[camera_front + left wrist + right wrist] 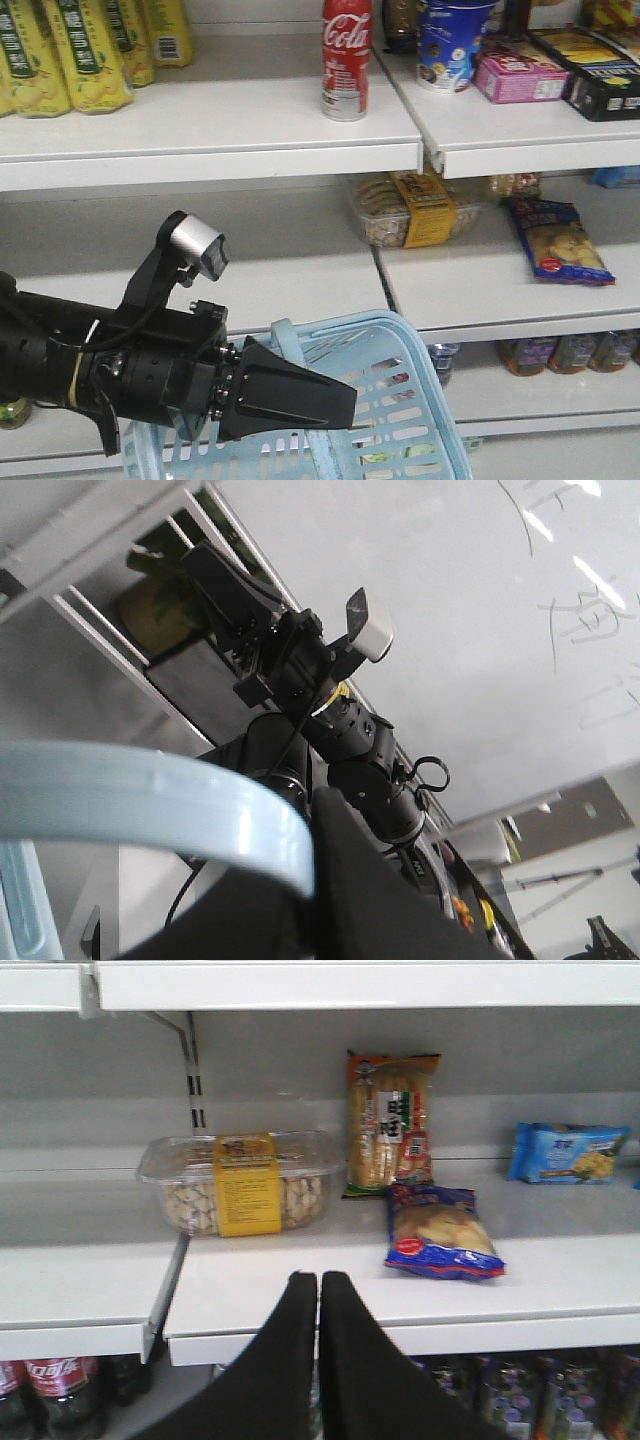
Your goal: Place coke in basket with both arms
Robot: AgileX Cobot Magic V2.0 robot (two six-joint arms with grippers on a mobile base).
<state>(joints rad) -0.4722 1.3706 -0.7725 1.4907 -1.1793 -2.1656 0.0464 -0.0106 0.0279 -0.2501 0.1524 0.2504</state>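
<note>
Red all over on the coke (pixel 346 60), with white script logo across the upper body and a silvery band at the base. Standing upright on the top shelf (pixel 250 120), at 12 o'clock in the front view, just beside the joint between two shelf boards. Long axis vertical, base down, neck toward 12 o'clock. Top cut off by the picture's edge, so no telling about the cap. Touched by neither gripper and well apart from both.

Down at 6 o'clock of the same view, a light blue basket (pixel 352 322) with slotted sides, rim slanting down toward 5 o'clock. Well below the coke.

Across the basket's 9 o'clock side, stretched in from 9 o'clock, the left gripper (pixel 345 400). Black wedge fingers closed on the basket's handle, tip toward 3 o'clock. Silver-grey camera (pixel 195 245) on a bracket at 11 o'clock of it.

The right gripper's pressed-together fingers in the right wrist view, aimed at a middle shelf (pixel 300 1290). Clear snack box (pixel 240 1185) with a yellow band at 10 o'clock of the tips, blue bag (pixel 440 1230) at 1 o'clock. Dark cola bottles (pixel 40 1400) with red labels on the shelf beneath, at 8 o'clock.

In the left wrist view, the left gripper (pixel 318 900) at 6 o'clock, dark fingers pinching the basket's flat blue handle (pixel 150 795), with the handle running off toward 9 o'clock.
</note>
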